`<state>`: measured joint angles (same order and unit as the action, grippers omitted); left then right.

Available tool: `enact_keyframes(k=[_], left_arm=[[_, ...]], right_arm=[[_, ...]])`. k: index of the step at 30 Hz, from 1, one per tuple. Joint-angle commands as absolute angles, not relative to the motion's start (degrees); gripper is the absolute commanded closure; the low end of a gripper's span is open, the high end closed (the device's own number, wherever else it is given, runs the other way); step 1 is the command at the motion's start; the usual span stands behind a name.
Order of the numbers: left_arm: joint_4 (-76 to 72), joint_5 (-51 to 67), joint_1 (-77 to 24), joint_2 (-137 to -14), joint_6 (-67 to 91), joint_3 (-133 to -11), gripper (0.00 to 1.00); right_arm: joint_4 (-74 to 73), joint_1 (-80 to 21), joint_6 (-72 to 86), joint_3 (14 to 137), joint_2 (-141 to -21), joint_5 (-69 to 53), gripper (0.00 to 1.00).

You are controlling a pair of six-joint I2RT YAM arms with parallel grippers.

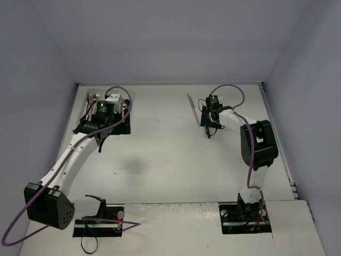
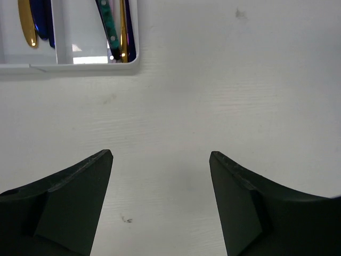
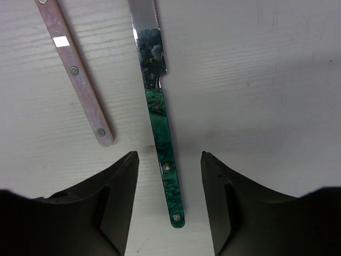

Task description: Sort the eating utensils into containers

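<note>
The white tray (image 1: 89, 102) at the back left is mostly hidden under my left arm. Its near right corner (image 2: 80, 66) shows in the left wrist view, holding a gold utensil (image 2: 26, 24), a teal one (image 2: 108, 26) and others. My left gripper (image 1: 103, 127) is open and empty (image 2: 160, 153) above bare table just near of the tray. A teal-handled knife (image 3: 162, 133) and a pink-handled knife (image 3: 80, 80) lie side by side on the table. My right gripper (image 3: 169, 154) is open, its jaws straddling the teal handle's end. In the top view it (image 1: 210, 118) covers most of that knife; the pink knife (image 1: 193, 109) lies just left.
Grey walls enclose the table on three sides. The right arm's purple cable (image 1: 234, 93) loops above its wrist. The left arm's cable (image 1: 114, 90) arcs over the tray.
</note>
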<state>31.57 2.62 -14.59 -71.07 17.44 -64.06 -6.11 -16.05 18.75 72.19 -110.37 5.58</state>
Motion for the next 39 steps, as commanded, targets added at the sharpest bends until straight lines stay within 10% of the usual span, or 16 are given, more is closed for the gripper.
enact_keyframes(k=[1,11,18,39], left_arm=[[29.1,-3.8,-18.0,-64.6,16.8,-60.5,0.29],[29.4,-4.2,-24.3,-59.3,20.1,-54.5,0.29],[28.9,-3.4,-28.2,-57.7,24.0,-54.1,0.28],[-5.0,12.4,-40.0,-70.5,42.5,-57.9,0.29]], right_arm=[[-5.5,-15.7,17.5,76.5,-112.5,6.2,0.55],[-5.9,-15.7,17.5,81.8,-118.8,6.2,0.71],[-6.1,-15.6,18.1,83.5,-119.9,6.6,1.00],[-5.4,-25.9,32.6,73.4,-86.1,5.7,1.00]])
